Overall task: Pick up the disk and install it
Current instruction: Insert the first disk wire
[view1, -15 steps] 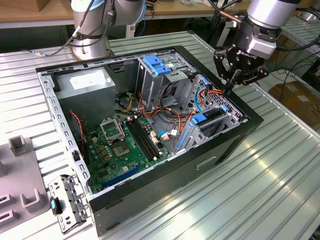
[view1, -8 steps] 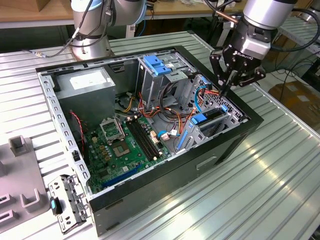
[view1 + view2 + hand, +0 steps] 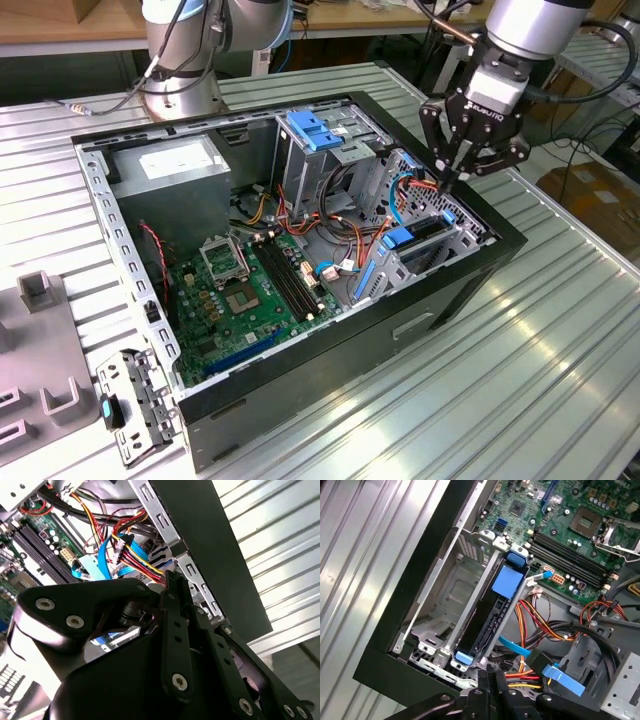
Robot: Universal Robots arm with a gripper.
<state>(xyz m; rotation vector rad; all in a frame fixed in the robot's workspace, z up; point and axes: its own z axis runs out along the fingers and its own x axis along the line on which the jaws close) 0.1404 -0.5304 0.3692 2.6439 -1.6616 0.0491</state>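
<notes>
Install step judged nearly done: the disk [image 3: 490, 615], a dark slab edged with blue plastic rails, is seen seated on edge in the grey metal drive cage [image 3: 445, 605] at centre of the first wrist view. The end effector [image 3: 452, 178] is poised over the cage, upper right of the exterior view, black fingers together, nothing gripped. A firm seating check is called for
</notes>
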